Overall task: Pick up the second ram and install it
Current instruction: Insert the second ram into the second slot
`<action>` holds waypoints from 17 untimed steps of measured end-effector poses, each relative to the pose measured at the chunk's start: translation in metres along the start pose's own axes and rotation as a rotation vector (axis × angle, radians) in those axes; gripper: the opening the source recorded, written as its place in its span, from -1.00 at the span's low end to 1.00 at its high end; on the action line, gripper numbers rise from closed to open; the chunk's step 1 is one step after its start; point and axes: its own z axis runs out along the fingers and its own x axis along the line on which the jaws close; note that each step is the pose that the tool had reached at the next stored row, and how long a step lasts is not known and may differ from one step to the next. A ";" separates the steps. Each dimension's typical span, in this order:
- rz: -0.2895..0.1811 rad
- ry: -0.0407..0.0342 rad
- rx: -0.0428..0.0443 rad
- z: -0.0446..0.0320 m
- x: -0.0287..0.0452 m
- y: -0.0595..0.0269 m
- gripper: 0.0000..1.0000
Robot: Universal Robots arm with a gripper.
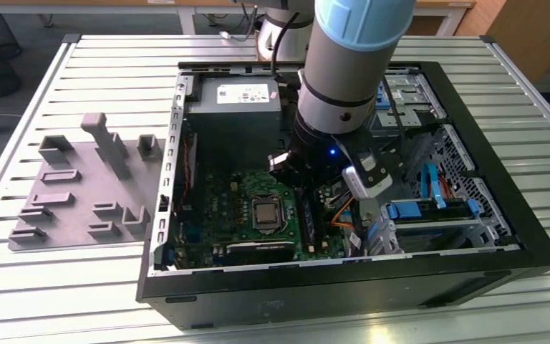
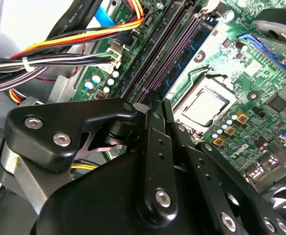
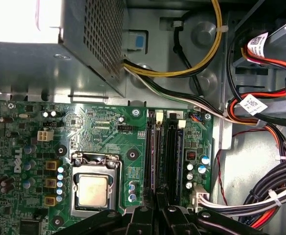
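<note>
Closed, empty-looking end effector (image 2: 155, 105) hovers over RAM slots (image 3: 165, 152) inside open computer case (image 1: 504, 215).

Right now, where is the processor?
In the first wrist view the processor sits on the motherboard, beside the memory slots and near the gripper.

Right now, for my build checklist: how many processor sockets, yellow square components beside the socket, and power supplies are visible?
Processor socket: 1
Yellow square components: 3
Power supply: 1
Total: 5
</note>
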 end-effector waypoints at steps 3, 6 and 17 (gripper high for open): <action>0.003 -0.0001 -0.0002 0.0001 -0.0001 -0.0005 -0.73; 0.004 -0.0001 -0.0006 0.0003 -0.0004 -0.0007 -0.73; 0.011 -0.0003 -0.0032 0.0050 -0.0009 -0.0010 -0.73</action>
